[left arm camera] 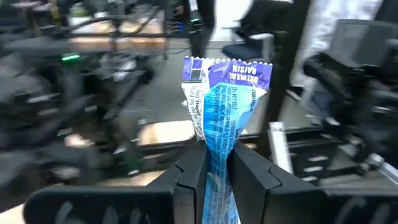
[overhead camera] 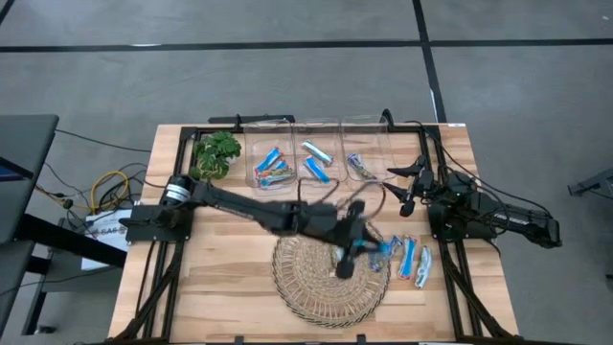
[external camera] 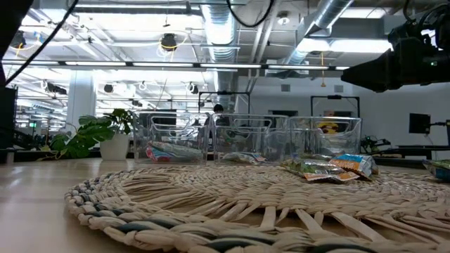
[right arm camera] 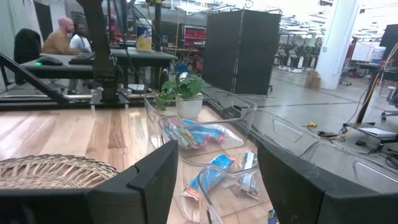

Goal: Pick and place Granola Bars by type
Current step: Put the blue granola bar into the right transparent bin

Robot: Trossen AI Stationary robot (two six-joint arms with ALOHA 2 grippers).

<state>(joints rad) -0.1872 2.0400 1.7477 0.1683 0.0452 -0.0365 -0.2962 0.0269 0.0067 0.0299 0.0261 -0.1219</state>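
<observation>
High view: we see the left gripper [overhead camera: 351, 251] reached out over the far right part of the round wicker mat [overhead camera: 306, 287], a bright blue bar [overhead camera: 367, 248] at its tip. Three clear bins [overhead camera: 316, 158] stand in a row at the far edge; the left one holds mixed bars [overhead camera: 271, 168], the middle one blue bars [overhead camera: 314, 161], the right one a pale bar [overhead camera: 358, 165]. More loose bars [overhead camera: 412, 259] lie on the wood just right of the mat. A potted plant [overhead camera: 215, 153] sits left of the bins. The right gripper [overhead camera: 410, 187] waits near the right bin.

Low view: we see multicoloured bars [external camera: 330, 169] resting on the mat's far side, bins behind them.

Left wrist view: our left fingers [left arm camera: 189, 180] are pinching a blue wrapped bar [left arm camera: 221, 124], which stands upright between them, clear of the table.

Right wrist view: our right fingers [right arm camera: 155, 177] are spread wide with nothing between them, looking toward the bins and plant.
</observation>
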